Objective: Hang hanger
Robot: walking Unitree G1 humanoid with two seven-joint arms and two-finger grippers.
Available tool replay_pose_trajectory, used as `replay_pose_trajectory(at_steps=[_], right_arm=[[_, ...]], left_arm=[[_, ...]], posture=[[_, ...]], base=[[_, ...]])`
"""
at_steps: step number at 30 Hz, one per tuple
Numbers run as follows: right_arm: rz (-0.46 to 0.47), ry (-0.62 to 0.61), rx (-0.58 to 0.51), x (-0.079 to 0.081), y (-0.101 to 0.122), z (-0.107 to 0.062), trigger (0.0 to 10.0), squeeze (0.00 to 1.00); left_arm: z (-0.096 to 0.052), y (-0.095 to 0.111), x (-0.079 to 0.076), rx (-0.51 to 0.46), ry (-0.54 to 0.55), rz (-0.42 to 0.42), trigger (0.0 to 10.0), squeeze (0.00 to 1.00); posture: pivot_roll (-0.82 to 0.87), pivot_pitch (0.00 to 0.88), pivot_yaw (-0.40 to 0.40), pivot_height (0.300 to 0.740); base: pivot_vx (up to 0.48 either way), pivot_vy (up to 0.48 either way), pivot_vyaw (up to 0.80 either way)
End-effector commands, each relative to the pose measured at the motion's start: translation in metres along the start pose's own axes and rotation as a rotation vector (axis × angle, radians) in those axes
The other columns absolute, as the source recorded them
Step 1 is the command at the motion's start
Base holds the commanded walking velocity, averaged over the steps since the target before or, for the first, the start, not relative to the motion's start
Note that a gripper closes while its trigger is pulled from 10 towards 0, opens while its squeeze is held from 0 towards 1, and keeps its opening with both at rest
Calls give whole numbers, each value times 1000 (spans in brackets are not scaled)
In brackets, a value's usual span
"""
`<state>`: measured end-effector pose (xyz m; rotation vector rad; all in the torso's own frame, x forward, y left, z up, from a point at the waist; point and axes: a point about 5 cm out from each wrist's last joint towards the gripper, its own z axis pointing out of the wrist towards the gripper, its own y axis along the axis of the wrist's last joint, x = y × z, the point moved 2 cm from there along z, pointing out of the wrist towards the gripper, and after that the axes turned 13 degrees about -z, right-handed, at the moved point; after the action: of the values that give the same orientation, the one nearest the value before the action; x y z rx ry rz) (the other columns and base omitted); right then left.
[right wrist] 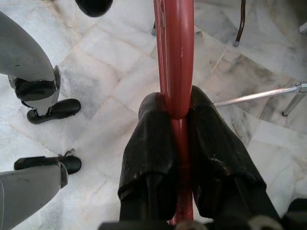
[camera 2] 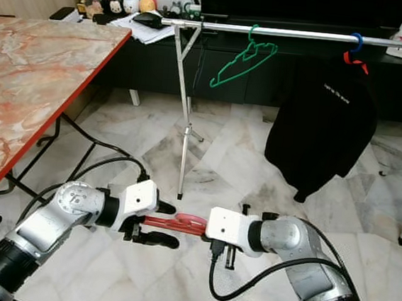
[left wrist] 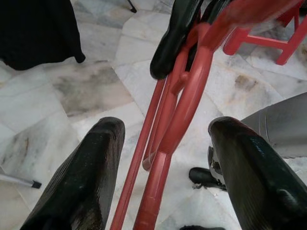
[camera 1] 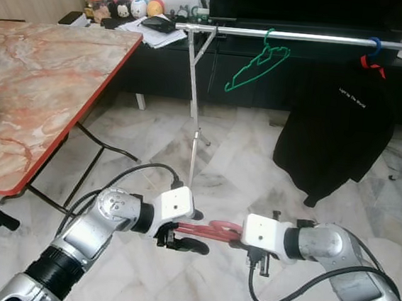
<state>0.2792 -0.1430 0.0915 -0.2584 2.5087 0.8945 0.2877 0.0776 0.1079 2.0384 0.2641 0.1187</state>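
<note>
The red hanger [camera 1: 204, 230] is held low over the marble floor [camera 1: 242, 162], between the two grippers, well short of the rail [camera 1: 297, 37] where it belongs. The right gripper [right wrist: 178, 115] is clamped tight on its stem, carrying it, while the left gripper [left wrist: 165, 143] stands wide with the hanger's bars between its fingers, apparently for a handover or a steadier hold. On the rail hang a green hanger [camera 1: 258, 63] and a black shirt [camera 1: 335, 128]; a marble-topped surface [camera 1: 36, 85] stands to the left.

The right claw [right wrist: 178, 117] pinches the red hanger [right wrist: 176, 57] above the marble floor [right wrist: 110, 81].
</note>
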Motion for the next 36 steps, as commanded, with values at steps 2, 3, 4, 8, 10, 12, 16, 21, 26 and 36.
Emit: replay_pose_trajectory(at_steps=[2,3,4,8,10,12,16,21,26,36], right_arm=[[-40,1,-58,-5,18,-1,10000,0],[-41,3,-60,-5,19,-1,10000,0],[-42,5,-60,-5,20,-1,10000,0],[-44,12,-36,-2,16,1,10000,0],[-43,15,-36,-1,16,2,10000,0],[-41,22,-47,1,18,2,10000,0],[-35,26,-43,1,17,2,10000,0],[-30,29,-21,2,12,1,10000,0],[-26,33,-21,4,11,1,10000,0],[-14,47,-21,8,9,4,10000,0]], left_arm=[[1,-1,1,19,3,21,10000,0],[1,-2,2,19,4,21,10000,0],[1,-2,2,19,6,20,10000,0],[2,-1,2,11,11,16,9059,0],[2,-2,2,11,14,20,4471,0],[1,-3,6,15,30,21,0,0],[1,-2,7,12,31,23,0,0],[2,-1,5,12,19,25,0,0],[1,-2,6,15,21,24,0,0],[-1,-2,9,11,28,23,0,0]], posture=[[-167,72,74,740],[-167,72,74,740],[-167,72,74,740],[-164,72,73,740],[-161,73,73,740],[-160,74,73,740],[-160,74,73,740],[-161,73,74,740],[-160,74,74,740],[-158,75,74,740]], base=[[0,0,0],[0,0,0],[0,0,0],[0,0,0],[0,0,0],[0,0,0],[0,0,0],[0,0,0],[0,0,0],[0,0,0]])
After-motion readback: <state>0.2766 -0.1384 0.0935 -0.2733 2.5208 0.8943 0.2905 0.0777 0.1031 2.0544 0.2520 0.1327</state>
